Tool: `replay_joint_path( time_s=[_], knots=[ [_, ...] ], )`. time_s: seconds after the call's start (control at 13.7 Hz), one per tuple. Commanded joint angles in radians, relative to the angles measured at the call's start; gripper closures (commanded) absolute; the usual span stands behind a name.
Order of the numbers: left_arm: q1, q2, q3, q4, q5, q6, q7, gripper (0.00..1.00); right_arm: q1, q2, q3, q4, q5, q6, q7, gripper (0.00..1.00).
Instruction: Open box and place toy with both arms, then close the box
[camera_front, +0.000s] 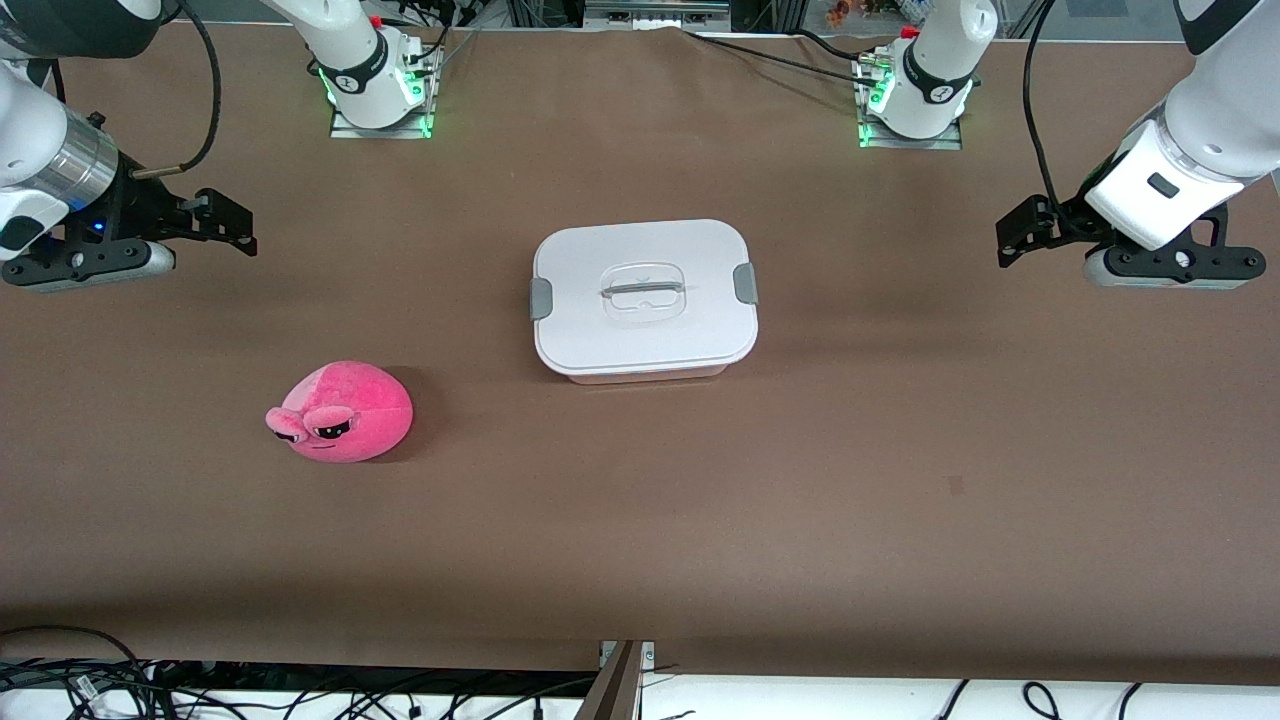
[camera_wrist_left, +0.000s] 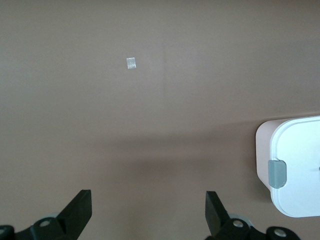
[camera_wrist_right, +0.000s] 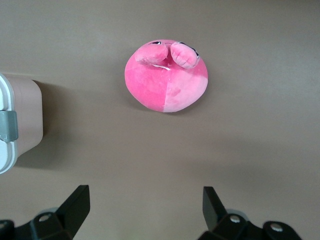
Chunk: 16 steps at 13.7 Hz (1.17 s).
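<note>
Lidded box (camera_front: 645, 298) mid-table, toy (camera_front: 343, 412) apart, left gripper (camera_front: 1012, 240) and right gripper (camera_front: 232, 222) both spread, above bare table (camera_front: 800, 480)

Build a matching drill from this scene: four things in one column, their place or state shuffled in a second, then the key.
1. box
2. toy
3. left end effector
4. right end effector

A. open, over bare table at the left arm's end
B. lid on, mid-table
C. open, over bare table at the right arm's end
D. on the table, nearer the front camera than the box

Pairs: 1-B, 2-D, 3-A, 4-C
</note>
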Motion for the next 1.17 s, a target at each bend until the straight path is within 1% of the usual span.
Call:
replay_joint_path(
  time_s=[0.0,0.44,0.58,0.66,0.8,0.88,0.95,1.1],
  knots=[
    [0.019,0.016,-0.004,0.036,0.010,-0.031,0.007,0.00,0.002,-0.003,-0.001,0.003,0.008,0.002,0.007,0.00],
    [0.027,0.016,-0.004,0.034,0.015,-0.034,-0.004,0.00,0.002,-0.002,-0.001,0.003,0.008,0.002,0.006,0.00],
    [0.027,0.016,-0.004,0.034,0.012,-0.074,0.005,0.00,0.002,-0.003,-0.001,0.003,0.008,0.002,0.006,0.00],
    [0.026,0.016,-0.009,0.036,0.006,-0.109,0.008,0.00,0.002,-0.003,-0.001,0.003,0.008,0.002,0.006,0.00],
    [0.012,0.019,-0.017,0.036,-0.055,-0.115,0.010,0.00,0.002,-0.003,-0.001,0.003,0.008,0.002,0.006,0.00],
    [0.001,0.034,-0.020,0.037,-0.091,-0.114,0.013,0.00,0.002,-0.002,-0.001,0.003,0.008,0.002,0.006,0.00],
    [-0.020,0.062,-0.027,0.039,-0.094,-0.115,0.019,0.00,0.002,-0.002,-0.001,0.003,0.008,0.002,0.006,0.00],
    [-0.045,0.121,-0.038,0.042,-0.105,-0.102,0.170,0.00,0.002,-0.002,-0.001,0.003,0.008,0.002,0.006,0.00]
  ],
)
